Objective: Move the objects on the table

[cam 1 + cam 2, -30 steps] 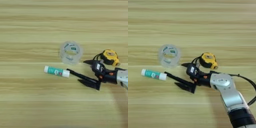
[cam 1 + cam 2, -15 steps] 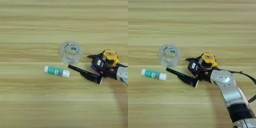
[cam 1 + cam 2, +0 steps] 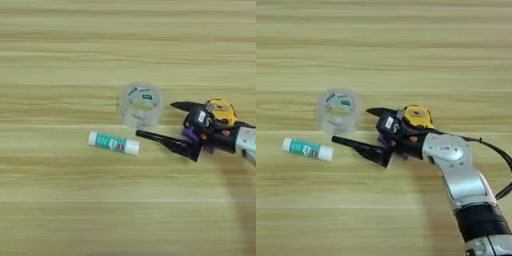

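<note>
Silver forearm low right; my gripper (image 3: 373,132) spread wide, holding nothing, something purple mostly hidden under its body. Likely light, stiff, prone to roll: pinch mid-body. Glue stick (image 3: 113,143) left, tape roll (image 3: 141,104) and tape measure (image 3: 416,115) beyond.

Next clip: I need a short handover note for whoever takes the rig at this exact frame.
Right gripper: open, two black fingers spread and pointing left, one toward the clear tape roll, the other low along the table. Nothing is held between them.
Things: the tape roll sits left of the gripper; the white-and-teal glue stick lies further left and nearer the robot; the yellow-and-black tape measure is behind the wrist; something purple shows under the gripper body, mostly hidden. I can make out a pen apart from the lower finger.
Done: nothing visibly placed.
Left: the task names no goal spot, so choose one and grasp.
</note>
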{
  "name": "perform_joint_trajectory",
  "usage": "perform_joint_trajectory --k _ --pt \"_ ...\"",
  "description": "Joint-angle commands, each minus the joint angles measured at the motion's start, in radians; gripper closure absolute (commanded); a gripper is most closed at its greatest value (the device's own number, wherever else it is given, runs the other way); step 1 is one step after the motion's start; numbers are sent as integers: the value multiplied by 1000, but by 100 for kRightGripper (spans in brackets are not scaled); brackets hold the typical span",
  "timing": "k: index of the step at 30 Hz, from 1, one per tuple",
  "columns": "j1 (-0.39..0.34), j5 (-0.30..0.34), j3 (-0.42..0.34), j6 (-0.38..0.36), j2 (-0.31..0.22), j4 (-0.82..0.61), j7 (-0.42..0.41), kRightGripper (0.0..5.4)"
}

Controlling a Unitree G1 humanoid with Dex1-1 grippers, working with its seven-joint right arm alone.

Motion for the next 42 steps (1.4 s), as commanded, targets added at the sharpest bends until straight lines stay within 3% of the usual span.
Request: perform_joint_trajectory --k 1,10,14,25,35,42 --pt "-16 121 -43 68 -20 -149 32 3" --pt "0 336 -107 207 -9 -299 83 3" --pt "-20 364 -137 232 -5 -298 68 3" --pt "-104 356 -237 234 -30 -153 42 3" --pt "-162 298 -268 164 -63 43 69 3" --pt "-216 235 -285 74 -91 268 72 3"
